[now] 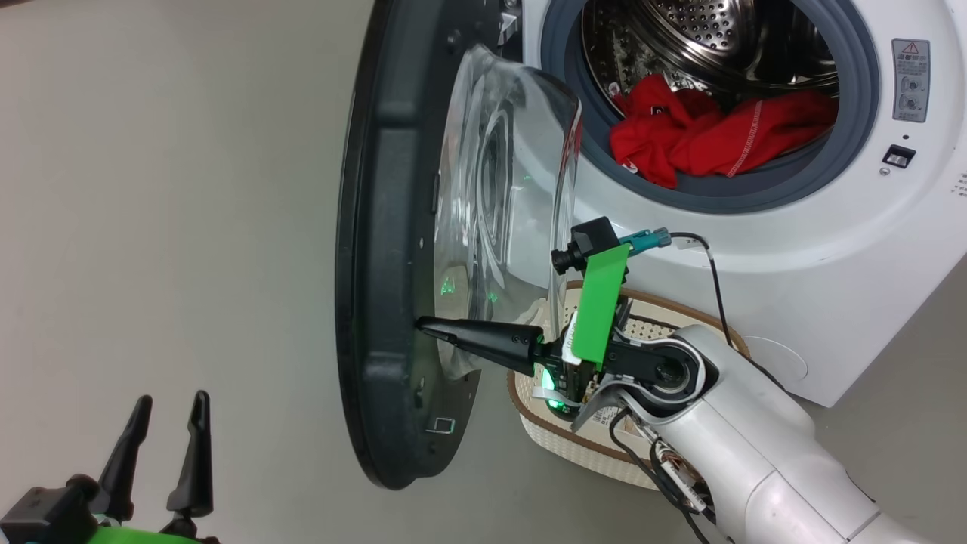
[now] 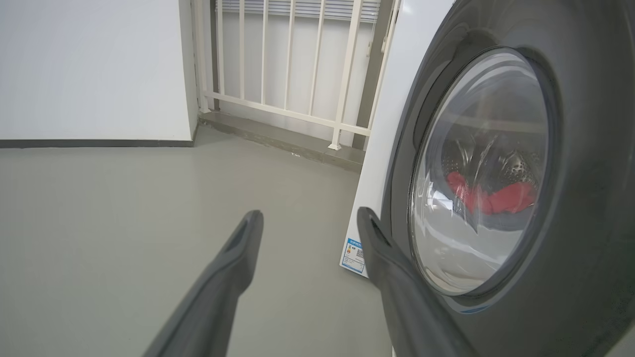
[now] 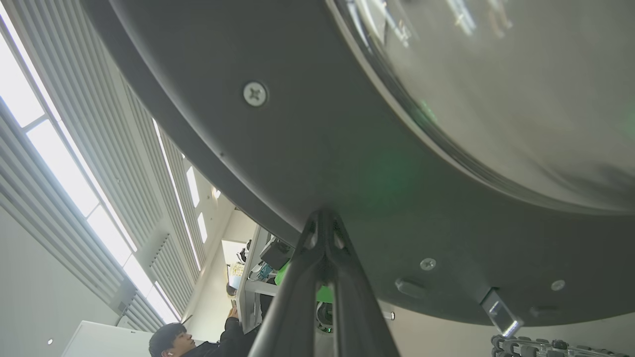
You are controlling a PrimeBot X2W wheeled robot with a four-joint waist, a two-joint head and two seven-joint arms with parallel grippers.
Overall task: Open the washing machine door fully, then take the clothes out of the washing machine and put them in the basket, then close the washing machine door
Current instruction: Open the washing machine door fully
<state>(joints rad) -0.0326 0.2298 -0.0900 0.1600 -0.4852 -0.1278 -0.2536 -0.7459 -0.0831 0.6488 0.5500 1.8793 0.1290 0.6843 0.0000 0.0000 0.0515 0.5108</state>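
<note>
**At the washer: door swinging out, red clothes lying inside**

In front of the washing machine, the washing machine door is standing swung out from the round hole, with its edge facing the head camera. Its clear glass bowl is bulging toward the machine.

The right gripper is reaching across to the dark inner ring of the door, low down beside the glass. Its two fingers are pressing together and are holding nothing. The tips seem to be touching the ring, but the wrist view is too close to be sure.

The left gripper is hanging over the grey floor on the outer side of the door, well apart from it. Its fingers are spreading wide, with nothing between them.

The clothes are lying in a red heap at the bottom of the steel drum, and one fold is drooping onto the grey rubber ring.

The basket is sitting on the floor just below the hole, close to the washer's front. The right arm is hiding part of it.

A person is showing at the bottom of the right wrist view.
</note>
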